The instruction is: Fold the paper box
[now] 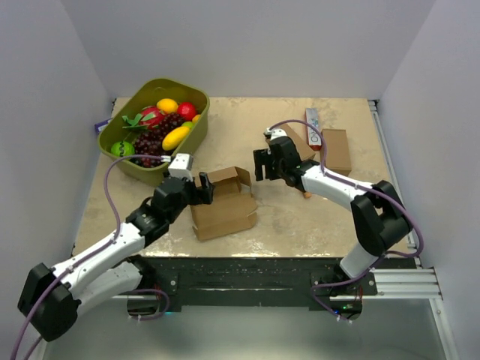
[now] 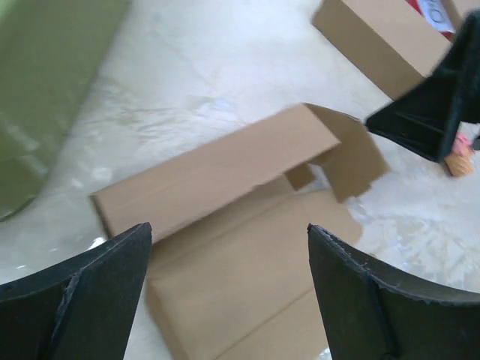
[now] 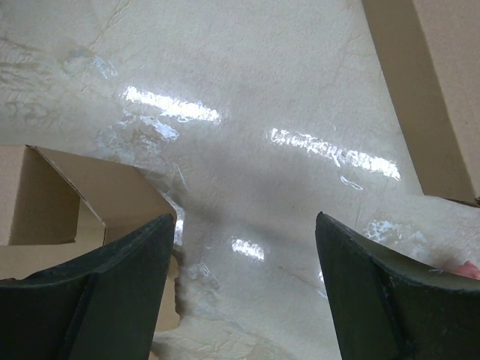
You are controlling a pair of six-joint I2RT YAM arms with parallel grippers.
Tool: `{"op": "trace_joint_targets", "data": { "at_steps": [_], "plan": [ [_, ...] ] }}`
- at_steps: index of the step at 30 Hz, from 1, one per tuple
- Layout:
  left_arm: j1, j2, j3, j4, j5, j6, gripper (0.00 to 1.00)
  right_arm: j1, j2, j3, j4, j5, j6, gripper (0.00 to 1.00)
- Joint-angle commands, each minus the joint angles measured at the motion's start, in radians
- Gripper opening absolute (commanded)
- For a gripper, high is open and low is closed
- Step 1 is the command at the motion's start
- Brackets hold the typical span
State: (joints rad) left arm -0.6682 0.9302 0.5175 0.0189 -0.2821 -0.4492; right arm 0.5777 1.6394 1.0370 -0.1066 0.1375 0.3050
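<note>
A one-sided push would likely skid or crumple the light paper box point(image 1: 223, 206), which lies near the front edge of the table point(image 1: 300, 221), just beside the wide-open, empty left gripper point(image 1: 204, 187) at its 10 o'clock, while the right gripper point(image 1: 261, 165), equally wide and empty, hangs beyond at its 2 o'clock.

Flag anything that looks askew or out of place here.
The paper box lies skewed to the table edge, half-formed, its end flap standing up. A small orange-pink scrap lies loose right of it; too small to identify. Nothing looks spilled.
</note>
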Motion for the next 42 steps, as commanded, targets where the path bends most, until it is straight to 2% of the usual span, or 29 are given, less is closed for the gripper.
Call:
{"op": "trace_joint_targets", "data": {
  "at_steps": [1,5,17,25,34,42],
  "plan": [
    [0.122,-0.031,0.003,-0.128,0.016,-0.026,0.89,0.004,0.016,0.026,0.059,-0.012,-0.018,0.78],
    [0.203,0.011,-0.013,-0.061,0.083,-0.04,0.87,0.004,0.026,0.032,0.059,-0.016,-0.02,0.78],
    [0.292,0.073,-0.083,0.116,0.1,-0.086,0.72,0.011,0.04,0.032,0.068,-0.03,-0.035,0.75],
    [0.311,0.075,-0.125,0.171,0.121,-0.106,0.65,0.022,0.053,0.044,0.065,-0.032,-0.041,0.73],
    [0.32,0.104,-0.148,0.234,0.195,-0.08,0.49,0.085,0.039,0.052,0.062,-0.027,-0.075,0.73],
    [0.32,0.117,-0.157,0.26,0.235,-0.074,0.43,0.146,0.031,0.049,0.05,-0.01,-0.079,0.72]
  ]
}}
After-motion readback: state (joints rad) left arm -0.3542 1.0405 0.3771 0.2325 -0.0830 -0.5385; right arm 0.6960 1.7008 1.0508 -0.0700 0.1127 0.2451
